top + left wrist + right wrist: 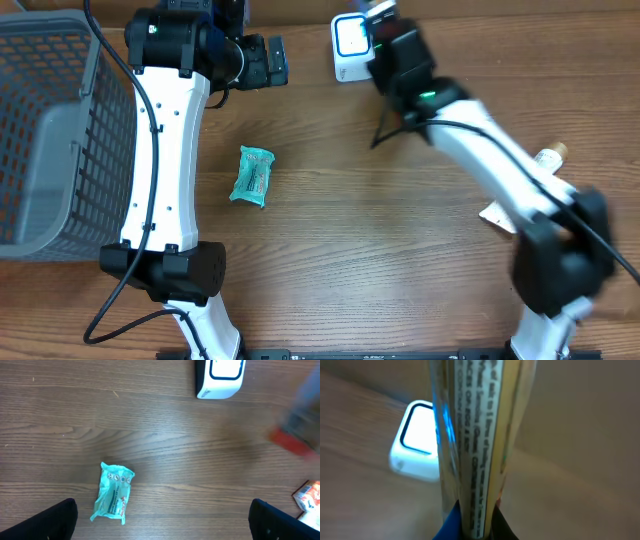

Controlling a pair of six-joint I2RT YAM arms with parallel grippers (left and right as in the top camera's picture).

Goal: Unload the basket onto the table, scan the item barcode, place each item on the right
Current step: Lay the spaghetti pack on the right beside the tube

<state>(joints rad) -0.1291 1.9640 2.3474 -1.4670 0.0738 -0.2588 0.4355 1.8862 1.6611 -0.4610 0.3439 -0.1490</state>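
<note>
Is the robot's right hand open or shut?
Shut. The right gripper pinches a thin printed packet between its fingers, seen edge-on, close to the white scanner.

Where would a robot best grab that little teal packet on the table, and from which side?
Probably across its narrow width, near the middle of the teal packet, coming straight down from above. It lies flat and long, with bare table along both long sides; the crimped ends look flimsier. The open left gripper is free.
</note>
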